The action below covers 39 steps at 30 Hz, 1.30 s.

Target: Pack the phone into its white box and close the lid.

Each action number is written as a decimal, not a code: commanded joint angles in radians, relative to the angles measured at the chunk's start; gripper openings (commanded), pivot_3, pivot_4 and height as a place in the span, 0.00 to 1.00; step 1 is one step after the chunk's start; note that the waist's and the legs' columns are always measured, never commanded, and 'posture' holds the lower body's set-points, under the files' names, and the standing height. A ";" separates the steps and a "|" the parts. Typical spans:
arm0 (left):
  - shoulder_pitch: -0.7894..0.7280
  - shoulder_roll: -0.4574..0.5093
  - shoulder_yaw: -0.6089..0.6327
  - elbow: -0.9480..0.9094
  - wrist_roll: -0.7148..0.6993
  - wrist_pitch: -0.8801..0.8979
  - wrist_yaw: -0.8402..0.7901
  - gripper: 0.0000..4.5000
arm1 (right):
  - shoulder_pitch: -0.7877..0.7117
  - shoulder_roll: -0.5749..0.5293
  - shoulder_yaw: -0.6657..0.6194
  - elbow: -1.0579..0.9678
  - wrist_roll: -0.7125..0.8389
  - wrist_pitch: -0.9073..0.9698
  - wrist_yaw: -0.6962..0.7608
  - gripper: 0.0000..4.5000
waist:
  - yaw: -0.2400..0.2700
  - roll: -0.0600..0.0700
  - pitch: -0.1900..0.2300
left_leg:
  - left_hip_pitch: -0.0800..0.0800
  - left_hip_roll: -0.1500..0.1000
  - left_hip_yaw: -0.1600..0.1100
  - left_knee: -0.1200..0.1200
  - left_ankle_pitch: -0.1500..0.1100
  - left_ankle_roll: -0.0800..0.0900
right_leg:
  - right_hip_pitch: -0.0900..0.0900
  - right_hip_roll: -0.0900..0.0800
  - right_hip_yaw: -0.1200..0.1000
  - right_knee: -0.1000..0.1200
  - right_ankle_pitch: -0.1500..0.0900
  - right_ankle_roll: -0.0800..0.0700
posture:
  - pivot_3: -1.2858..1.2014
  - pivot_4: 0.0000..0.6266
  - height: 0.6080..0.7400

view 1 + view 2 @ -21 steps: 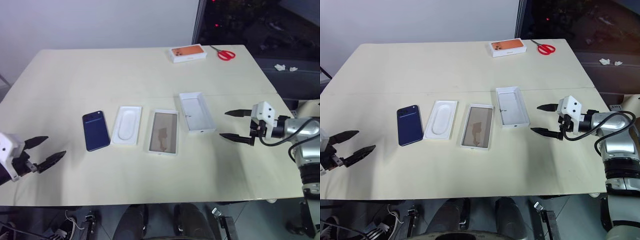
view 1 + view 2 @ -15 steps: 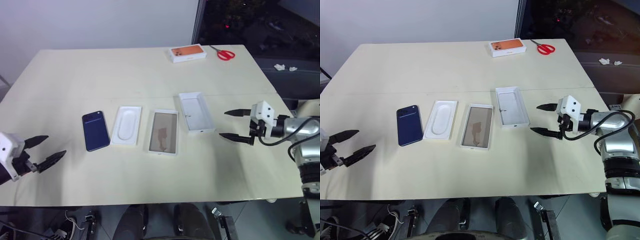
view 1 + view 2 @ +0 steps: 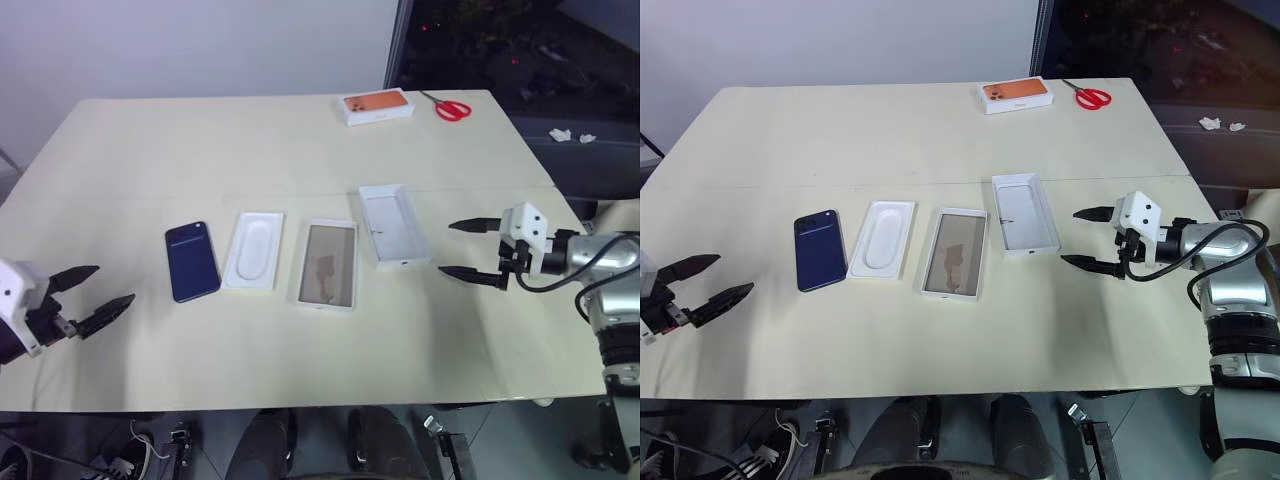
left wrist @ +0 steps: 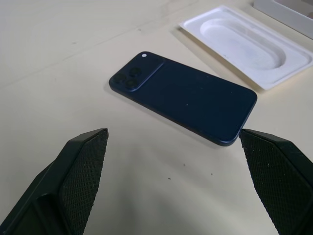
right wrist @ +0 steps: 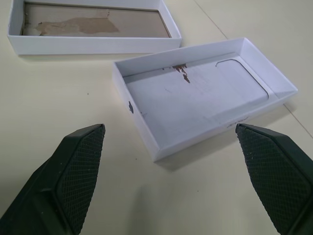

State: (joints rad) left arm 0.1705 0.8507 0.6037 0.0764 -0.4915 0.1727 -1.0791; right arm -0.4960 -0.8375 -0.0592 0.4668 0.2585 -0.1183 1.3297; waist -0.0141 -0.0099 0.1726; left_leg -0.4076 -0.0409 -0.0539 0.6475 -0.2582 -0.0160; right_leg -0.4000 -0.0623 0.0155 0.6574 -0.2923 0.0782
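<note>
The dark blue phone [image 3: 192, 261] lies flat on the table, camera bump at its far end. Two items to its right sits the white box [image 3: 328, 264], brownish floor showing. The lid [image 3: 394, 225] lies inside-up just right of the box. My left gripper [image 3: 88, 294] hovers open near the table's front left, short of the phone [image 4: 186, 97], nothing between its fingers. My right gripper [image 3: 468, 250] is open to the right of the lid [image 5: 205, 93], pointing at it, empty.
A white insert tray [image 3: 254, 250] with an oval recess lies between phone and box. An orange-topped white box [image 3: 376, 106] and red scissors [image 3: 448, 107] sit at the table's far edge. A seam [image 3: 200, 195] crosses the table.
The left gripper has drifted slightly toward the phone. The right gripper and the objects on the table have stayed put.
</note>
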 commanded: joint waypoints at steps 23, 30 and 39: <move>-0.479 -0.159 -0.187 -0.211 -0.254 0.782 0.526 1.00 | -0.107 0.097 0.079 -0.230 -0.066 0.061 -0.124 0.99 | 0.001 0.000 0.000 | -0.001 -0.001 0.000 0.003 0.000 0.000 | -0.002 0.001 0.000 0.005 0.000 0.000 | 0.52 0.24 1.00; -0.655 -0.321 -0.266 -0.101 -0.202 0.879 0.725 1.00 | -0.117 0.177 0.180 -0.485 -0.092 0.169 -0.195 0.99 | 0.000 -0.002 0.000 | -0.001 -0.001 0.001 0.003 0.002 -0.003 | -0.005 0.003 0.002 0.008 0.000 0.001 | 0.52 0.24 1.00; -0.725 -0.351 -0.246 -0.015 -0.237 1.064 0.775 1.00 | -0.165 0.194 0.203 -0.461 -0.145 0.154 -0.238 0.99 | 0.002 -0.002 0.000 | -0.001 -0.002 0.000 0.004 0.005 -0.007 | -0.004 0.002 0.002 0.008 0.000 0.001 | 0.52 0.24 1.00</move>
State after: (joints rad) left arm -0.5385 0.4985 0.3381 0.0653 -0.7053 1.2002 -0.3015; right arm -0.6369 -0.6478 0.1574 0.0158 0.1022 0.0290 1.1027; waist -0.0117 -0.0121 0.1723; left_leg -0.4090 -0.0431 -0.0537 0.6513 -0.2529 -0.0247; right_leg -0.4044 -0.0604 0.0172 0.6651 -0.2920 0.0788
